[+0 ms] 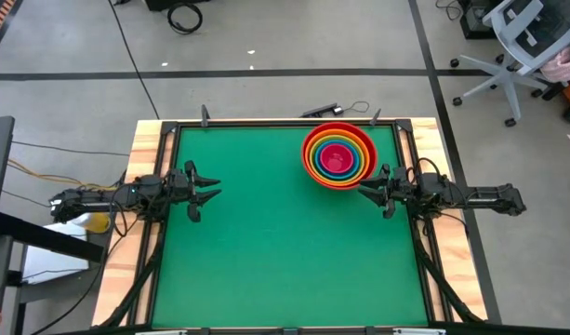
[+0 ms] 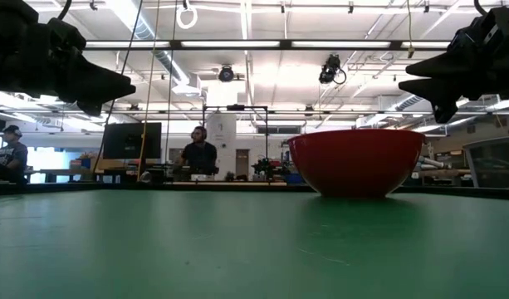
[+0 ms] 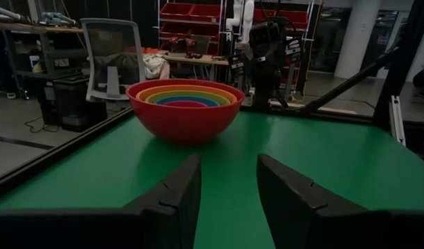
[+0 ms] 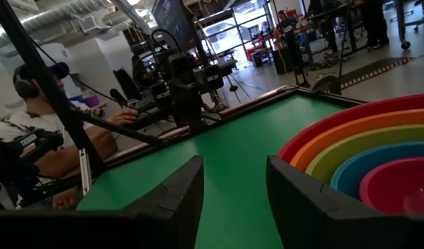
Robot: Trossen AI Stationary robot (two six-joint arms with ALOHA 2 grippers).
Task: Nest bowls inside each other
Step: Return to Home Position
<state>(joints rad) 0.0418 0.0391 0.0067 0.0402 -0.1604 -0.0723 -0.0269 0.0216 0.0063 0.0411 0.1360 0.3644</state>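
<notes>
A stack of nested bowls (image 1: 338,154) stands on its base on the green table at the far right: red outermost, then orange, yellow-green and blue, with pink innermost. It shows as a red bowl (image 2: 356,160) in the low view, and also as the stack (image 3: 185,108) and as rims (image 4: 367,155) in the wrist views. My left gripper (image 1: 210,189) hovers open at the table's left edge, pointing level toward the right. My right gripper (image 1: 366,190) hovers open at the right edge, just near of the bowls, pointing level toward the left. Neither touches anything.
The green mat (image 1: 266,242) lies inside a black frame with wooden borders. A black cable piece (image 1: 322,111) lies beyond the far edge. People sit in the room behind the table (image 2: 198,154) and beside it (image 4: 39,131).
</notes>
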